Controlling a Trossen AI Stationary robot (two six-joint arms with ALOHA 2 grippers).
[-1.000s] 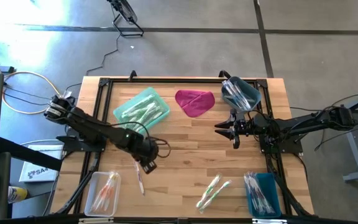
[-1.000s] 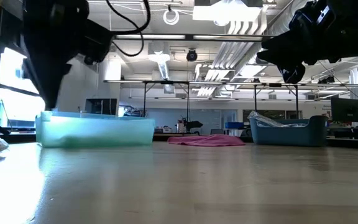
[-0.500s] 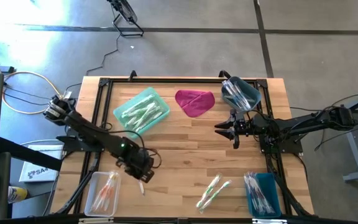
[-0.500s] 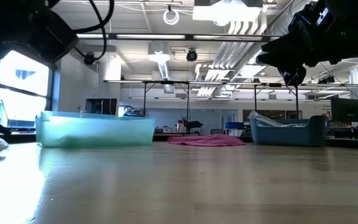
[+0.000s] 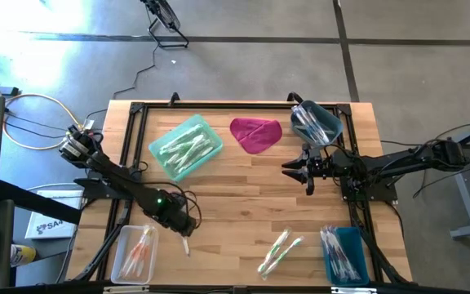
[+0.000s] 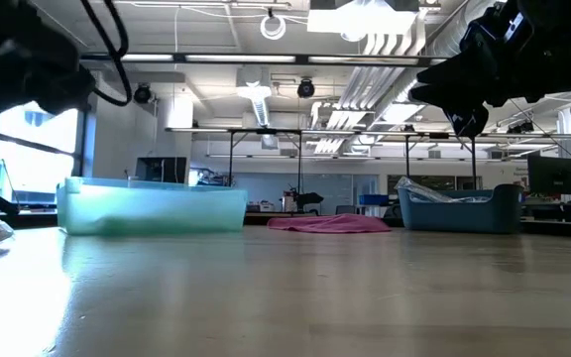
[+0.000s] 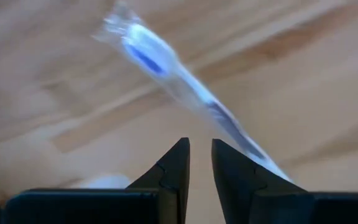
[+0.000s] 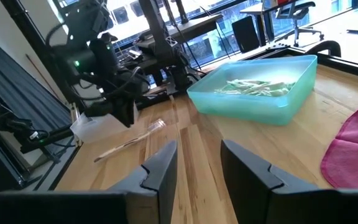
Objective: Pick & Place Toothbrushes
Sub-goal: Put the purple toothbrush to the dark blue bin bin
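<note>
Three toothbrushes loose on the table (image 5: 243, 192) at a count – a green pair (image 5: 280, 251) toward the near edge and a blue-handled toothbrush (image 5: 185, 243) just beside the left gripper (image 5: 183, 225). Otherwise sorted already, judging by the layout: bundles in the green bin (image 5: 163, 159), the blue tub (image 5: 333, 122), the clear tray (image 5: 123, 245) and the teal tray (image 5: 354, 241). Left to do, probably: binning those three. Nothing on the magenta cloth (image 5: 255, 133).

Left jaws narrow, only a slit between the fingers, nothing caught in it; wrapped brush flat on the wood just beyond the tips.

Against a second ago – left arm drawn back toward its own side, gripper shifted a little leftward, largely gone from the low view. Blue-handled brush in much the same spot. Right gripper (image 5: 294, 170) unmoved above mid-table, jaws partly apart and empty.
</note>
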